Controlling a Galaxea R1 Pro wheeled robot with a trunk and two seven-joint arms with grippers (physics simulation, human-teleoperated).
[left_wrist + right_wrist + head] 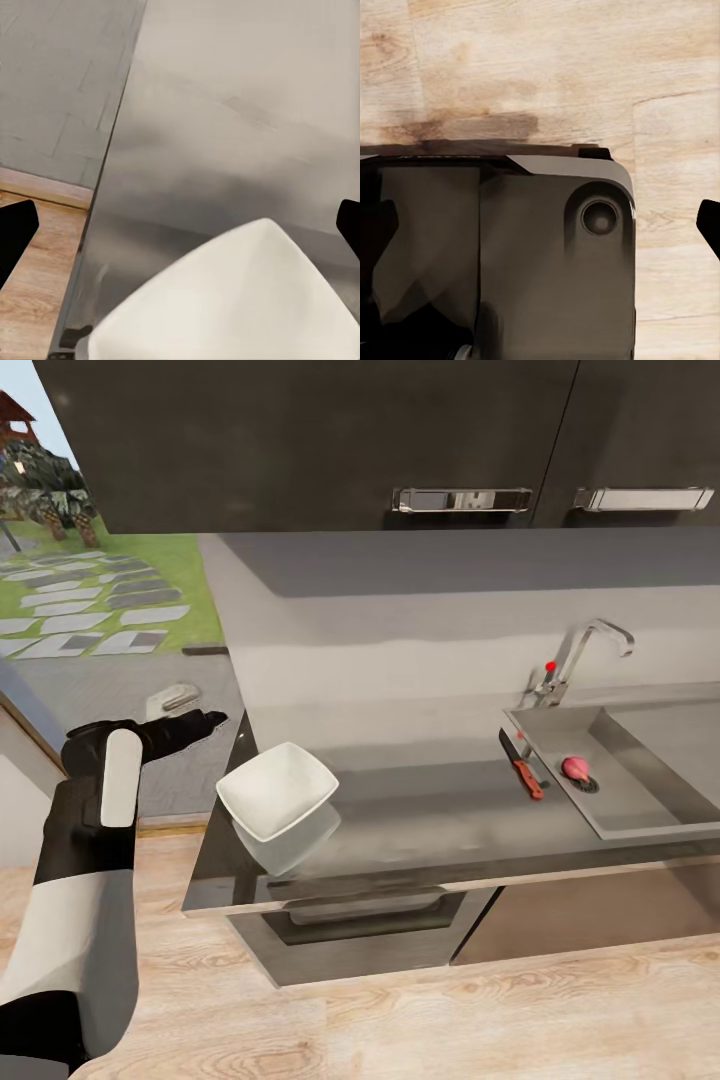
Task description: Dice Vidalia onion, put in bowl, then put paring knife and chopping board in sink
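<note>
**Left arm raised beside the counter's end, onion lying in the sink**

In the head view the left gripper (205, 720) is held up just off the left end of the countertop (430, 810), empty, with the patio beyond the glass behind it. Its fingertips sit at the far sides of the left wrist view with a wide gap between them, so the jaws are spread. The white bowl (277, 790) stands near the counter's left end, close to the front edge, to the right of that gripper; it also shows large in the left wrist view (225, 300).

Further right, the sink (640, 800) is set into the countertop, with its chrome tap (585, 655) behind it. The Vidalia onion (574, 767) lies inside the basin, just beside the drain. The paring knife (522, 764) rests at the sink's left rim, red handle toward the near side.

The right wrist view looks down on the robot's dark base (510, 255) over the pale wood floor (547, 67); whether the right jaws are spread or closed cannot be told.
</note>
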